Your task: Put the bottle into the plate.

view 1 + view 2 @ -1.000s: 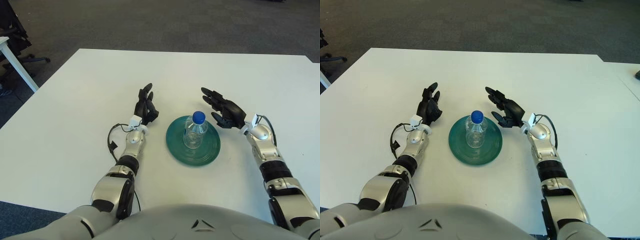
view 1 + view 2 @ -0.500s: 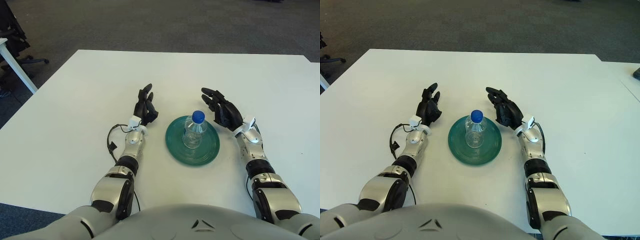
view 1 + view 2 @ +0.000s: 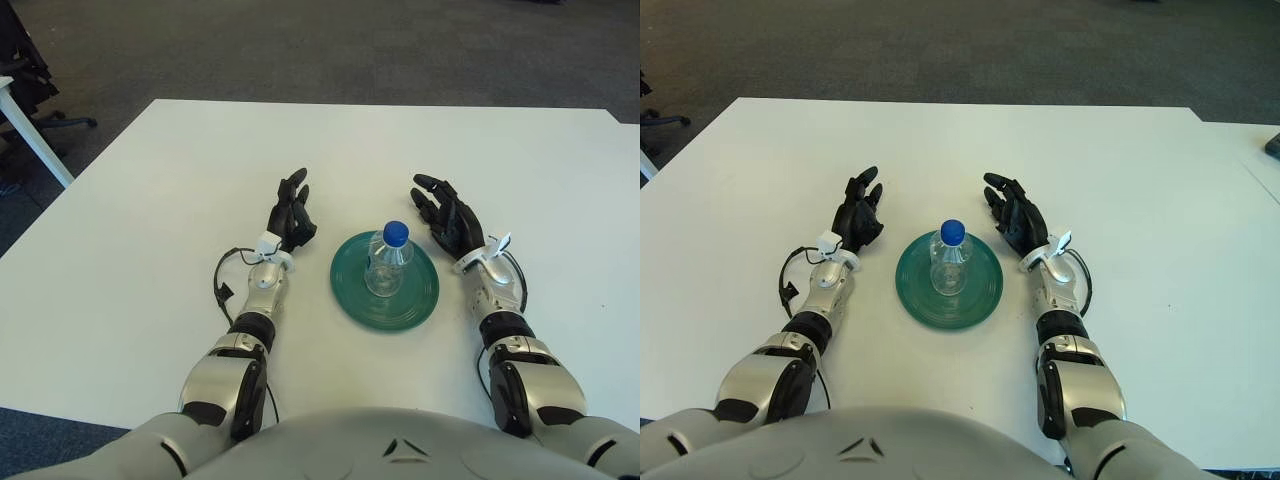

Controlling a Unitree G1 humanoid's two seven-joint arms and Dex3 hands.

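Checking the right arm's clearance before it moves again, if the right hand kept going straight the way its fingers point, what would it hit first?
Probably nothing. The right hand points up the table and slightly left, beside the bottle and plate, not at them. Only bare tabletop shows ahead, though depth is hard to judge.

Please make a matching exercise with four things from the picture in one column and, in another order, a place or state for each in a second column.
1. bottle
2. plate
3. left hand
4. right hand

a. left of the plate, open
b. upright on the plate
c. right of the plate, open
d. green, on the white table

Pairs: 1-b, 2-d, 3-a, 4-c
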